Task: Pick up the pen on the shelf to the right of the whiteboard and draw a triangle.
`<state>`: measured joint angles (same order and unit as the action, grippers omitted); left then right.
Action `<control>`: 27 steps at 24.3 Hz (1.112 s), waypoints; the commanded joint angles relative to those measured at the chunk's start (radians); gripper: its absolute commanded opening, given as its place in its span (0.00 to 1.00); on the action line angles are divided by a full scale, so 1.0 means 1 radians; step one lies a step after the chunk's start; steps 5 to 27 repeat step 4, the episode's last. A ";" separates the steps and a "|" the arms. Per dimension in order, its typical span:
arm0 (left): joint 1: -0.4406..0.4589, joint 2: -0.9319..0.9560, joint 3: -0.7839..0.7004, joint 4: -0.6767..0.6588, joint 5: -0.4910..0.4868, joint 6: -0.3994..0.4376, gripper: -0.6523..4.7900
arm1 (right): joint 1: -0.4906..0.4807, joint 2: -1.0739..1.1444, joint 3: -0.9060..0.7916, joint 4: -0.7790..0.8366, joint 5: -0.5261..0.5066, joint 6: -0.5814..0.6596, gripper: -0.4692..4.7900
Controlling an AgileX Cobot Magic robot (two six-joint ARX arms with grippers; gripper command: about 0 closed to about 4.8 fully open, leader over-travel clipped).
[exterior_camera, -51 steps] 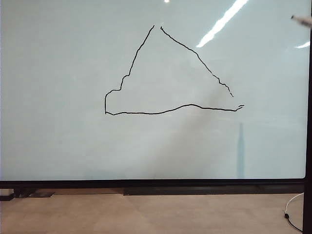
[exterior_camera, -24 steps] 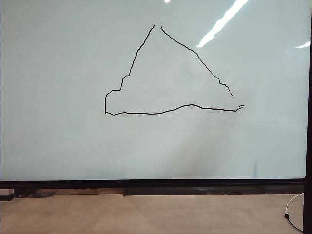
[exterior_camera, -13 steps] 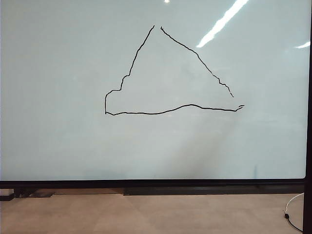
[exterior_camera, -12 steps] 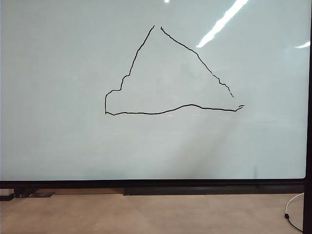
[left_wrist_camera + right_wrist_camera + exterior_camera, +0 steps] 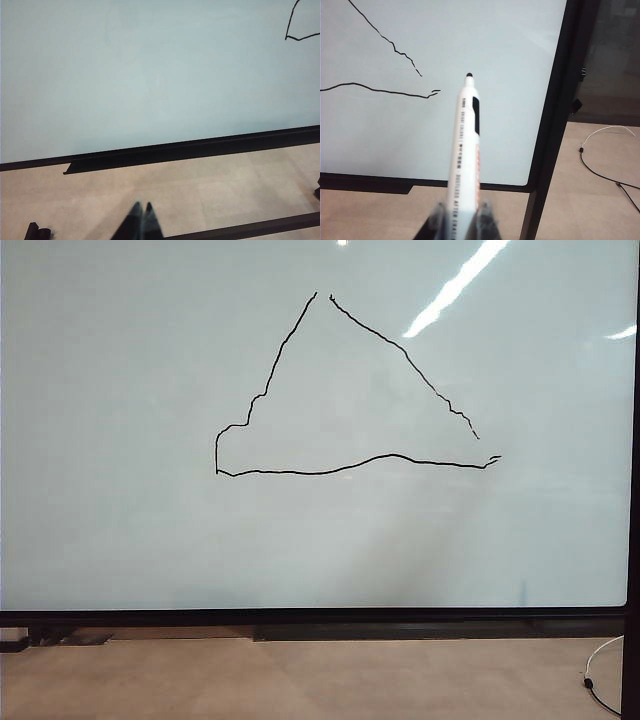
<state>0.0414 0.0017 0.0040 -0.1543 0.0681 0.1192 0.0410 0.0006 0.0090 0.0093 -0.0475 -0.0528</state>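
Note:
The whiteboard (image 5: 120, 440) fills the exterior view, and a wobbly black triangle (image 5: 300, 472) is drawn on it with small gaps at its peak and right corner. Neither arm shows in that view. In the right wrist view my right gripper (image 5: 462, 212) is shut on the white pen (image 5: 465, 150), whose black tip points at the whiteboard (image 5: 495, 45) and stands clear of it, near the triangle's right corner (image 5: 415, 67). In the left wrist view my left gripper (image 5: 142, 206) is shut and empty over the tan floor, well back from the whiteboard (image 5: 150, 75).
The board's black frame (image 5: 555, 115) runs beside the pen. A white cable (image 5: 598, 665) lies on the tan floor at the lower right, also seen as a cable (image 5: 605, 175) in the right wrist view. A black ledge (image 5: 165, 152) runs under the board.
The pen tip at the exterior view's upper right edge has left that view. The faint shadow on the board's lower right has shrunk. The drawing is unchanged.

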 commanded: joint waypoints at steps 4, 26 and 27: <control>0.000 0.001 0.003 0.005 0.003 0.001 0.11 | 0.001 0.000 0.003 0.014 0.004 -0.001 0.08; 0.000 0.001 0.003 0.005 0.003 0.001 0.11 | 0.001 0.000 0.003 0.014 0.004 -0.001 0.08; 0.000 0.001 0.003 0.005 0.003 0.001 0.11 | 0.001 0.000 0.003 0.014 0.004 -0.001 0.08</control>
